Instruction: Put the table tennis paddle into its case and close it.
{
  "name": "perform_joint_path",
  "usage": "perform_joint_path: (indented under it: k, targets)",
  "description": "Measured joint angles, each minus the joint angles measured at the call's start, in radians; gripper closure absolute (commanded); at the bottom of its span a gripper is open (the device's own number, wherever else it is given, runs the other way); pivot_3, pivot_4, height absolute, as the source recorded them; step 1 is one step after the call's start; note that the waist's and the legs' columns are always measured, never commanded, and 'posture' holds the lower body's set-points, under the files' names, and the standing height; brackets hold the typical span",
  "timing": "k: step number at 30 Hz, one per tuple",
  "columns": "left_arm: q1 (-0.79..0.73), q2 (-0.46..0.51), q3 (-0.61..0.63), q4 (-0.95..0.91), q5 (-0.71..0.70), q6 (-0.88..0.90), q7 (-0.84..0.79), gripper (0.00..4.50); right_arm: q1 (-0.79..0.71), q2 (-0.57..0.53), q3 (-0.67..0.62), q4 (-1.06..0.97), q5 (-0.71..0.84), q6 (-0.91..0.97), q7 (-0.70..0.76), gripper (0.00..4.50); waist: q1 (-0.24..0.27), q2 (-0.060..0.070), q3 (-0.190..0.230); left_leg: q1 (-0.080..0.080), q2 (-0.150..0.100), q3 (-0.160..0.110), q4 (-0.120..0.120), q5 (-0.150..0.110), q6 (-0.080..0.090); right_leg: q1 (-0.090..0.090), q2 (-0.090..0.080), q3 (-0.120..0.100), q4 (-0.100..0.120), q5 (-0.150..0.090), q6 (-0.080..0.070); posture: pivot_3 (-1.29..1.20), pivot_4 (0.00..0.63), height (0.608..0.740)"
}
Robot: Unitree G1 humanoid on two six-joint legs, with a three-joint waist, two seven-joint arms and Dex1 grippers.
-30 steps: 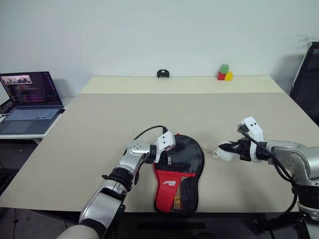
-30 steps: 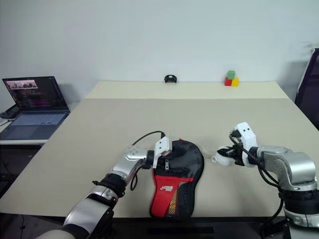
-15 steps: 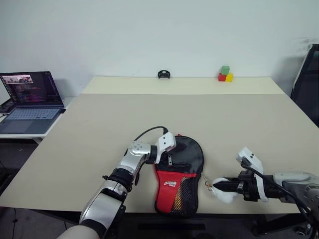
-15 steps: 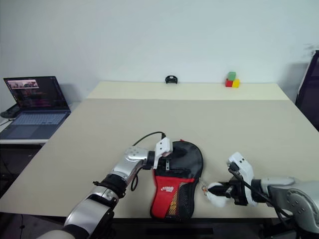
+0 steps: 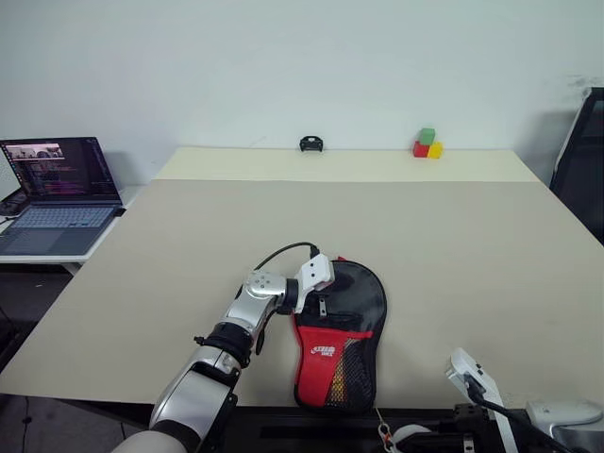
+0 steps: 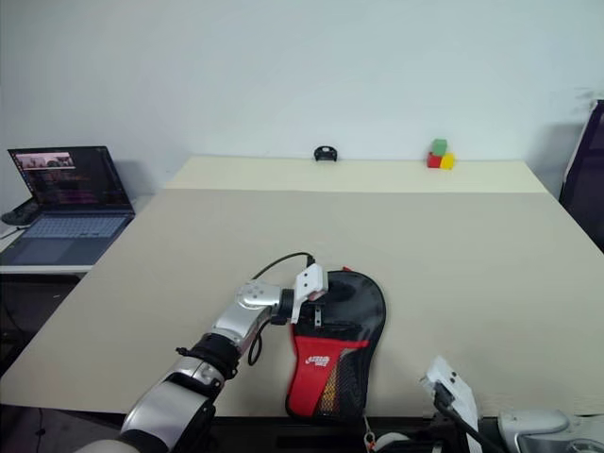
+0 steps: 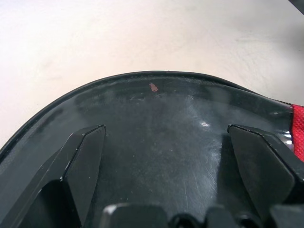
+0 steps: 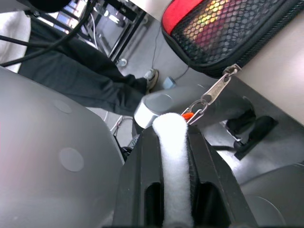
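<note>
The black and red case (image 5: 340,330) lies flat near the table's front edge, its mesh handle end toward me. My left gripper (image 7: 166,133) is open, its fingers (image 7: 85,156) resting spread on the case's glossy black round end. My right gripper (image 8: 171,137) is below the table's front edge, shut on the white ball charm (image 8: 172,156). The charm is clipped to the zipper pull (image 8: 216,88) at the case's handle end. The paddle is hidden.
An open laptop (image 5: 57,189) sits on a side table to the left. At the far edge stand coloured blocks (image 5: 427,143) and a small black object (image 5: 310,143). A dark chair (image 5: 580,151) is at the right.
My right gripper drew the ball charm from the case's right side back toward me and down past the table's front edge, taking the zipper pull to the handle end. The left gripper stayed put.
</note>
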Motion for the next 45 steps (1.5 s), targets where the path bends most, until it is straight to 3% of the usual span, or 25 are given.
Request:
perform_joint_path:
  k: [5,11,12,14,23,28,31,35,40,45]
  targets:
    - [-0.013,-0.015,-0.008,0.012,0.007,0.001,-0.009,0.00,0.061,0.008,0.063,-0.016,0.127,-0.103,-0.165,4.31,0.005,0.003,-0.003,-0.001,0.000,-0.005,0.000,-0.002,0.000,0.004,-0.001,-0.006,-0.007,0.001,-0.002,0.00,0.150,0.740]
    - [-0.031,-0.030,-0.008,0.034,0.019,0.000,-0.013,0.00,0.055,-0.015,0.176,-0.008,0.177,-0.208,-0.323,4.31,0.015,0.004,-0.004,-0.002,-0.001,-0.009,0.000,-0.002,0.000,0.005,-0.001,-0.010,-0.008,0.000,0.000,0.00,0.150,0.740]
    - [-0.033,-0.031,-0.008,0.036,0.019,0.000,-0.013,0.00,0.053,-0.031,0.183,-0.006,0.183,-0.217,-0.330,3.61,0.016,0.004,-0.004,-0.002,-0.001,-0.009,0.000,-0.002,0.000,0.005,-0.001,-0.011,-0.009,0.000,0.000,0.00,0.150,0.740]
    - [-0.034,-0.033,-0.008,0.042,0.020,-0.002,-0.013,0.00,0.050,-0.067,0.195,0.002,0.196,-0.241,-0.345,3.12,0.016,0.004,-0.004,-0.002,-0.001,-0.010,0.000,-0.002,0.000,0.006,-0.001,-0.012,-0.009,0.000,0.000,0.00,0.150,0.740]
    - [-0.034,-0.040,-0.008,0.051,0.020,-0.003,0.004,0.00,0.062,-0.184,0.193,0.018,0.309,-0.352,-0.381,0.04,0.017,0.004,-0.004,-0.002,-0.001,-0.012,0.001,-0.002,0.000,0.008,-0.001,-0.014,-0.010,0.000,0.001,0.00,0.150,0.740]
    - [-0.044,-0.055,-0.005,0.067,0.023,-0.007,0.013,0.00,-0.044,-0.299,0.096,0.029,0.417,-0.457,-0.387,0.04,0.019,0.004,-0.004,-0.002,-0.002,-0.013,0.001,-0.002,0.000,0.011,-0.001,-0.015,-0.012,0.000,0.002,0.00,0.150,0.740]
    - [-0.047,-0.063,-0.004,0.070,0.024,-0.010,0.018,0.00,-0.155,-0.332,0.082,0.101,0.390,-0.488,-0.373,0.04,0.022,0.005,-0.004,-0.002,-0.002,-0.015,0.001,-0.002,0.000,0.013,-0.001,-0.017,-0.017,0.000,0.002,0.00,0.150,0.740]
    - [-0.057,-0.073,0.010,0.072,0.023,-0.004,0.003,0.00,-0.337,-0.399,0.152,0.273,0.118,-0.526,-0.230,0.04,0.027,0.007,-0.003,-0.003,-0.003,-0.015,0.000,-0.002,0.001,0.013,-0.001,-0.017,-0.020,0.003,0.000,0.00,0.150,0.740]
    - [-0.066,-0.085,0.017,0.059,0.018,0.006,-0.010,0.00,-0.500,-0.328,0.285,0.495,-0.203,-0.688,-0.072,0.04,0.036,0.008,0.001,-0.005,-0.003,-0.015,0.000,-0.002,0.001,0.011,-0.001,-0.017,-0.020,0.004,-0.002,0.00,0.150,0.740]
    - [-0.050,-0.081,0.043,-0.007,-0.013,0.071,-0.028,0.00,-0.611,-0.220,0.355,0.706,-0.394,-0.804,0.047,0.04,0.038,0.009,0.008,-0.015,-0.003,-0.015,0.002,-0.002,0.001,0.001,-0.001,-0.017,-0.018,0.005,-0.003,0.00,0.150,0.740]
